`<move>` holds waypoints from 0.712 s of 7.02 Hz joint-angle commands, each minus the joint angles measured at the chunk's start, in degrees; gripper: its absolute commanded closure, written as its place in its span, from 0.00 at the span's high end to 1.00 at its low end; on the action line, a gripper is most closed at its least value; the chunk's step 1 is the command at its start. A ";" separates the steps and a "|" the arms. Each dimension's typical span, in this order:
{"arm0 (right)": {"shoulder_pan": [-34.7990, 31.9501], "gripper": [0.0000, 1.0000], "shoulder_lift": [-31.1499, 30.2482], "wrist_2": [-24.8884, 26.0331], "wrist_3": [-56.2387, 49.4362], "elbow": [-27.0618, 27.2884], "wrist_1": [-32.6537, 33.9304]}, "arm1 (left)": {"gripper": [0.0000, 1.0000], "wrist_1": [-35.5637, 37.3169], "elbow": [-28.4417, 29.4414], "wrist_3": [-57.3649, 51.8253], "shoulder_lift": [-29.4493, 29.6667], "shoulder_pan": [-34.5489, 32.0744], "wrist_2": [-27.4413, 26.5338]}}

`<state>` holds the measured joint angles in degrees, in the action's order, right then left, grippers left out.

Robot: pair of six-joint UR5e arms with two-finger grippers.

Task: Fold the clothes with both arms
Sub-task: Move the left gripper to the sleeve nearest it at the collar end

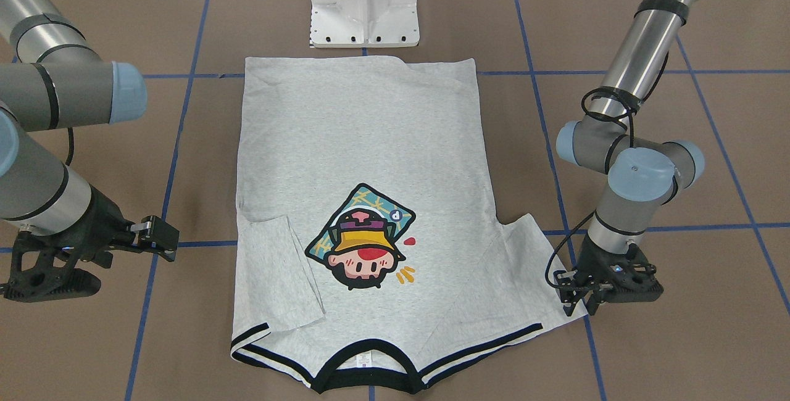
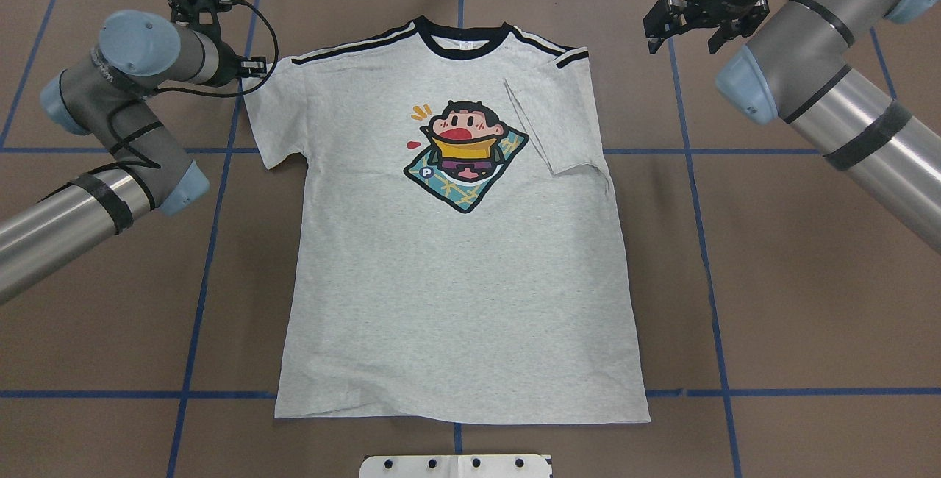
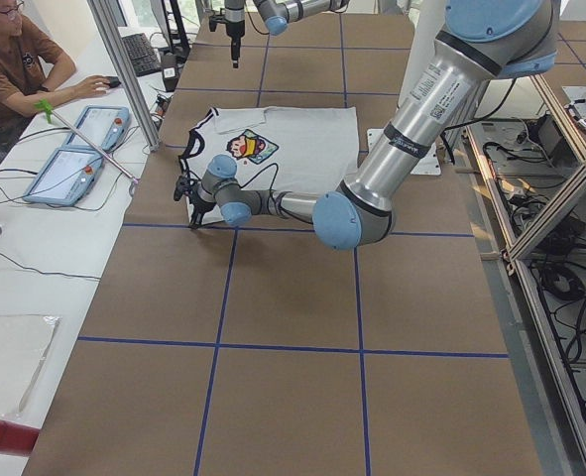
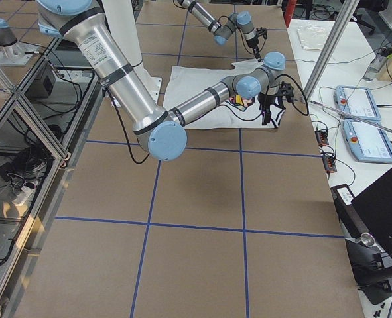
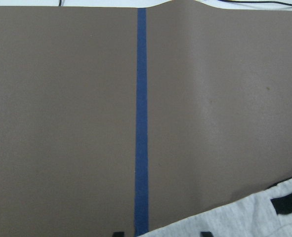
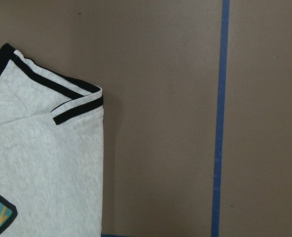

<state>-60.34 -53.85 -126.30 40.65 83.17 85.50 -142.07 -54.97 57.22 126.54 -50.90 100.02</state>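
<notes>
Brown table (image 2: 809, 279) w/ blue tape lines carried the grey T-shirt (image 2: 456, 279), flat at centre, print up, collar far from robot. Sleeve on robot's R was folded inward, L sleeve spread. At the L sleeve edge the left gripper (image 1: 579, 305) sat low, jaws apart. Off the shirt's R shoulder the right gripper (image 2: 684, 26) hovered, jaws wide, holding nothing.
</notes>
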 commanded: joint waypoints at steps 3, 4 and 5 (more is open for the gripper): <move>0.04 1.00 -0.03 0.00 0.22 0.06 -0.07 | 0.26 0.04 -0.40 0.09 -0.15 -0.17 0.09; 0.04 1.00 -0.03 0.00 0.22 0.06 -0.07 | 0.24 0.04 -0.48 0.09 -0.15 -0.17 0.09; 0.04 1.00 -0.03 0.00 0.22 0.06 -0.07 | 0.18 0.04 -0.57 0.09 -0.15 -0.08 0.09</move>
<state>-60.30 -53.88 -126.30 40.87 83.24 85.44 -142.03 -55.43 57.30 126.40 -51.04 100.10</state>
